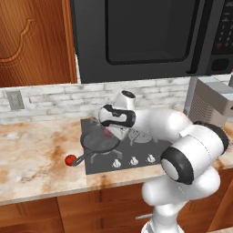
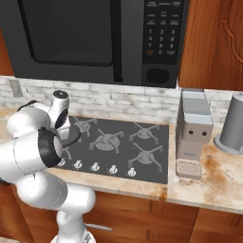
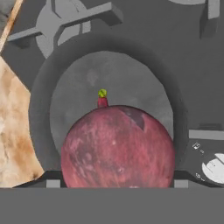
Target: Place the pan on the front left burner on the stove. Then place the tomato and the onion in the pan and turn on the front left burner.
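My gripper (image 1: 110, 133) hangs just above the pan (image 1: 96, 141), jaws spread wide around the onion (image 3: 117, 148), a dull maroon ball that sits between my finger tips (I judge it held, not yet let go). The pan rests on the front left burner (image 3: 65, 22) of the stove (image 2: 152, 137). To do this step well, I should lower until the onion is close above the pan's floor, near its centre, then part the jaws gently so it does not roll over the rim. The tomato (image 1: 70, 159) lies on the counter (image 1: 36, 154) just beside the pan's handle tip, left of the stove. The hand view shows the onion over the pan's floor; the left base view adds the tomato, while the right base view has my arm covering the pan's side of the stove.
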You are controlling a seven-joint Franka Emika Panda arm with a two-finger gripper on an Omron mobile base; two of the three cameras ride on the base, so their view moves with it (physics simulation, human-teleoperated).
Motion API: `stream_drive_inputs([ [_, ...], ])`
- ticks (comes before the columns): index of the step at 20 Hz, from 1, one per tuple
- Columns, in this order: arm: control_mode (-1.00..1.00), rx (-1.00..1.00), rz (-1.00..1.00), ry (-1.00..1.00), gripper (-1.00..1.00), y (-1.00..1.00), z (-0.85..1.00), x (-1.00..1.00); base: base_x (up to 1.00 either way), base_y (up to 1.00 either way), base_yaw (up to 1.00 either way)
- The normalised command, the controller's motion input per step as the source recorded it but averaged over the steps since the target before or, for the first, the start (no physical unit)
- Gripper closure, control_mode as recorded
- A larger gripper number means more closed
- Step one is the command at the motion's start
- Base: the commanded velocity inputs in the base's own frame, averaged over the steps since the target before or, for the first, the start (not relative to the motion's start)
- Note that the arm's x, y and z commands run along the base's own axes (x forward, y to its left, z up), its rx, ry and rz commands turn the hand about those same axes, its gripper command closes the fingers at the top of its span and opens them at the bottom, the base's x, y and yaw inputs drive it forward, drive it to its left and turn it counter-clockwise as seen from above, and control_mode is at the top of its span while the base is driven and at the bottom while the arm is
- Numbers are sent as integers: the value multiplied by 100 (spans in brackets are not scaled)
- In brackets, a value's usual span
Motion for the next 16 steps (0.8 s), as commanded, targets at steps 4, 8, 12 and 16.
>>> stream_drive_inputs([
  [4,-100,0,0,26,100,1,0,57,0,0,0],
  [8,-100,-7,0,21,100,10,-15,30,0,0,0],
  [12,-100,-16,0,20,100,19,-41,7,0,0,0],
  [16,-100,-13,0,17,100,13,-37,13,0,0,0],
])
